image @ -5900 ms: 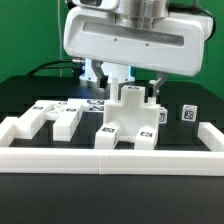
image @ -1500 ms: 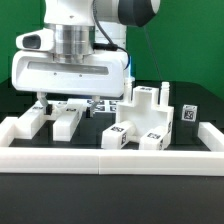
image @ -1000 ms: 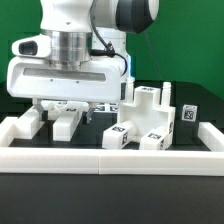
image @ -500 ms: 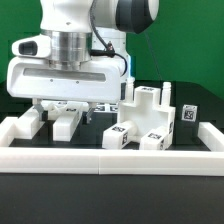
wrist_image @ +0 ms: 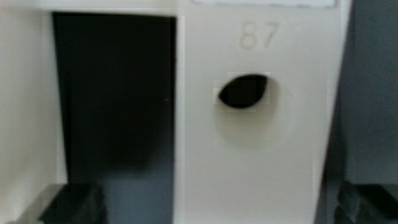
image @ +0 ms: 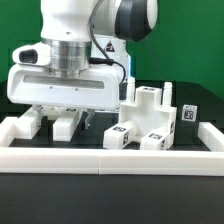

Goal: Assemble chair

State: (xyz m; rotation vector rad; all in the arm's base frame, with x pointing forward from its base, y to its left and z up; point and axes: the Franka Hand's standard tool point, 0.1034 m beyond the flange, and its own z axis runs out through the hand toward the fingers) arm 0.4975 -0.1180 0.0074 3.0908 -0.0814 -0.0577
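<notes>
Robot gripper (image: 66,112), jaws spread wide, hangs low over a white chair leg (wrist_image: 267,150), apparently straddling it.

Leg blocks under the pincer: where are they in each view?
Exterior view: the leg blocks sit lower left, side by side, just behind the border wall.
Wrist view: one of them, with a dark hole, fills the middle; the other likely shows at the edge.
Shared landmark: the dark gap between them.
</notes>
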